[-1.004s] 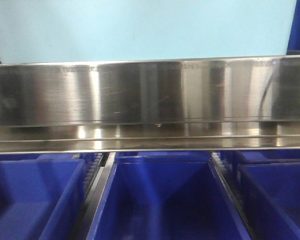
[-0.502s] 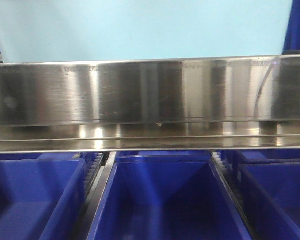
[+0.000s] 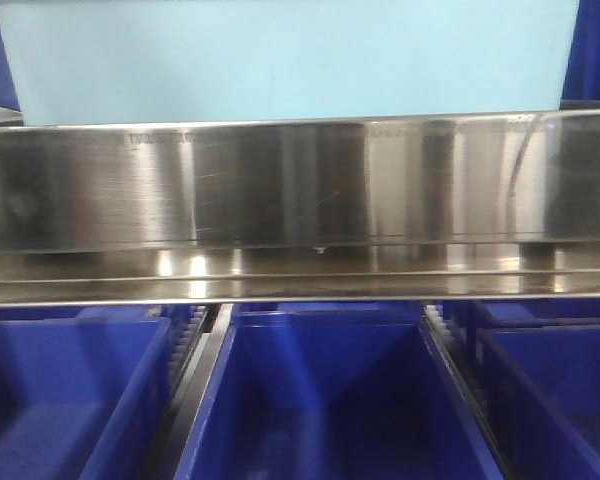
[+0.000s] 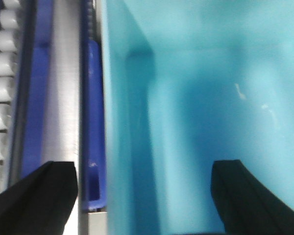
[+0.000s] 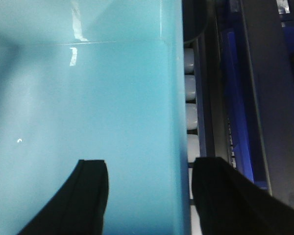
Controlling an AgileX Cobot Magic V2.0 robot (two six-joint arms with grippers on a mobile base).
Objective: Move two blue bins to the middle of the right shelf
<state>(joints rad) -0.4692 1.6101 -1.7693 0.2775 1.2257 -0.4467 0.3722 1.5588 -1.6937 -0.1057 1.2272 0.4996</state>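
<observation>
Left wrist-mounted view: the light blue bin (image 4: 210, 98) wall is straddled by the spread-apart left end effector (image 4: 144, 164), likewise the right end effector (image 5: 151, 160).

Shelf rail (image 3: 300, 185): brushed metal; I read fine scratches and streaky reflections. Pale blue bin (image 3: 290, 60): smooth plastic, glossy inside with small glints. Dark blue bins (image 3: 320, 400): smooth plastic, soft sheen. Rollers (image 5: 191, 88): white, smooth, seemingly plastic. Left hand (image 4: 144, 196) and right hand (image 5: 152, 196): matt black fingers.
</observation>
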